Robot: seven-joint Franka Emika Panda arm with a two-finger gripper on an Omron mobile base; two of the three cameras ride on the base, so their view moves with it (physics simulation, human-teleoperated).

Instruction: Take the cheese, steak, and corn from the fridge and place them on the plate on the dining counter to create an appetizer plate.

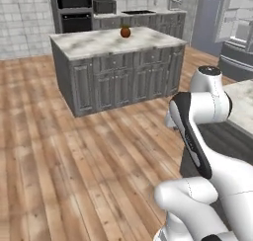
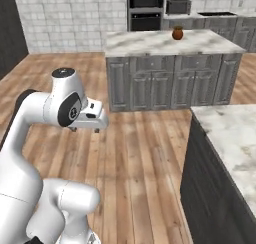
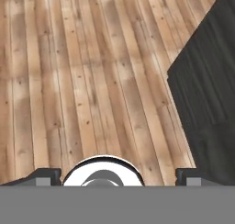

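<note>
The claw (image 3: 117, 176) hung wide apart, nothing between its two dark fingertips (image 3: 46, 176), pointed down at bare wooden floor (image 3: 82, 81). In the hand view, planks ran away toward twelve o'clock, and a dark cabinet side (image 3: 206, 94) cut in from three o'clock. Over in the right base view, the white arm (image 2: 65, 105) was folded up at nine o'clock, its hand (image 2: 90, 119) poking out level above the floorboards, well clear of any bench. At four o'clock there sat a marble bench (image 2: 230, 133) with dark panelling beneath, its top bare where it showed. Up at one o'clock stood the smaller marble island (image 2: 170, 43) on grey cabinets, with a small round reddish-brown object (image 2: 177, 34) perched on top; what it was, I couldn't tell. From the left base view, that same island (image 1: 113, 40) sat at twelve o'clock with the round thing (image 1: 125, 32) on it, and a stretch of marble bench (image 1: 242, 104) edged in at three o'clock beside the arm's elbow (image 1: 207, 101). White tiled wall (image 2: 70, 18) and a black oven (image 2: 145, 8) stood behind. As for cheese, steak, corn and plate, I couldn't place any of them.
</note>
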